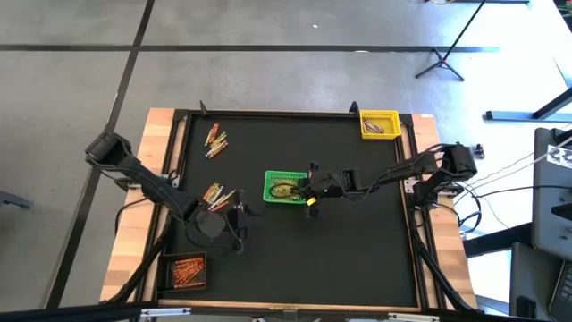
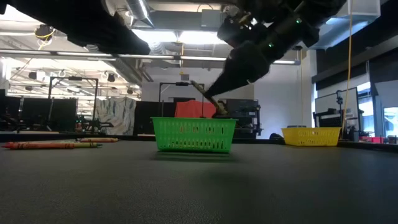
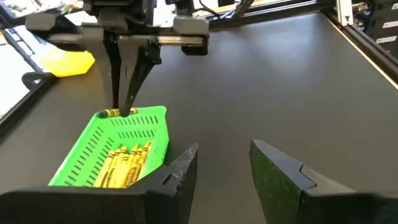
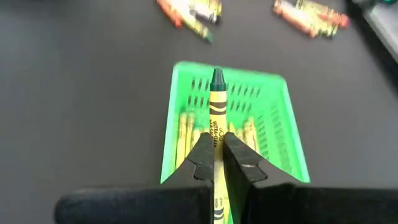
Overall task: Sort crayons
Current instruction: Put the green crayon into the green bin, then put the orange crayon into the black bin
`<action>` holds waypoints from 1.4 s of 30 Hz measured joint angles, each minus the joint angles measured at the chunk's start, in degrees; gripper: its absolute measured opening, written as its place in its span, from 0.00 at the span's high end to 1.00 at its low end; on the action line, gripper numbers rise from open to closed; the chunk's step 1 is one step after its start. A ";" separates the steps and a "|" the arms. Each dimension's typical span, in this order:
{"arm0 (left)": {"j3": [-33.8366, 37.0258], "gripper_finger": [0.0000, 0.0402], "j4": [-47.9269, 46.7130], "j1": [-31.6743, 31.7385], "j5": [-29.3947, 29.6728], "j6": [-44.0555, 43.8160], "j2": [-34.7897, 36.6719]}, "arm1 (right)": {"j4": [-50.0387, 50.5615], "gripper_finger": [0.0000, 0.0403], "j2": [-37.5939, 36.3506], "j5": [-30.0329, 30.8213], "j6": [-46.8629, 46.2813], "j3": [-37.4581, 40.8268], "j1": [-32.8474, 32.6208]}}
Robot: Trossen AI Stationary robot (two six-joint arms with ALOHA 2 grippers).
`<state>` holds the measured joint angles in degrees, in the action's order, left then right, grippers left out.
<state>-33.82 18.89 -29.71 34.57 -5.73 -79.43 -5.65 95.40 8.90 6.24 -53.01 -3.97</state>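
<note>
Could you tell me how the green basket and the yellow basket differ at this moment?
The green basket sits mid-table; the yellow basket sits at the far right corner. The right claw, shut on a crayon, hovers over the green basket, while nothing is near the yellow one. The green basket holds several yellow-wrapped crayons; the yellow one's contents look darker and too small to identify. Both are small mesh baskets standing upright on the black mat.
</note>
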 joint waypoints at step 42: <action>0.00 0.67 -5.90 0.53 -1.09 -5.40 1.76 | -1.03 0.63 -25.91 6.04 -6.50 21.93 -8.39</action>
<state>-33.82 12.99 -29.18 33.47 -11.13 -77.67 -6.68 69.49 14.94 -0.26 -31.08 -12.36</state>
